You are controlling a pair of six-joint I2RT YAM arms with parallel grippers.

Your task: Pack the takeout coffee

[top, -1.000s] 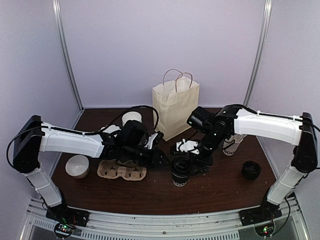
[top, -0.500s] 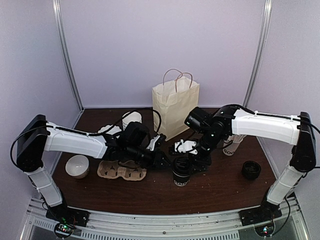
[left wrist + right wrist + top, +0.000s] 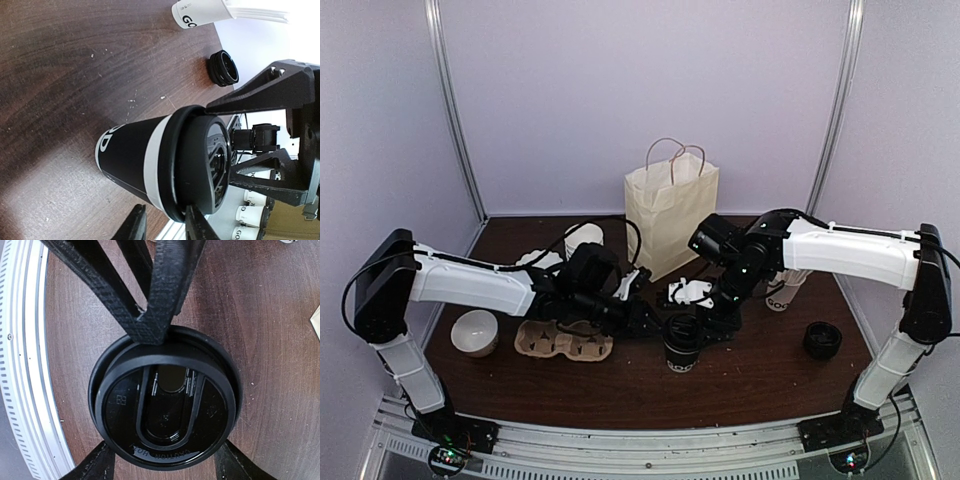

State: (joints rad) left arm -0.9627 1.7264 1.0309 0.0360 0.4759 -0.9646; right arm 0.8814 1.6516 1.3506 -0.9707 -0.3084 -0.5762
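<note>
The takeout coffee [image 3: 130, 160] bears white letters, of which only a part shows, ending in "D". Its lid [image 3: 165, 400] has raised words, it seems "CAUTION HOT". The white cup [image 3: 200, 11] reads "GO", the stacked cups [image 3: 247, 215] too.

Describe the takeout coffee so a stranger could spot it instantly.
Find the cream paper bag at the back. In front of it stands the takeout coffee. It alone is a black, lidded cup; the lettered cup to its right is white.
</note>
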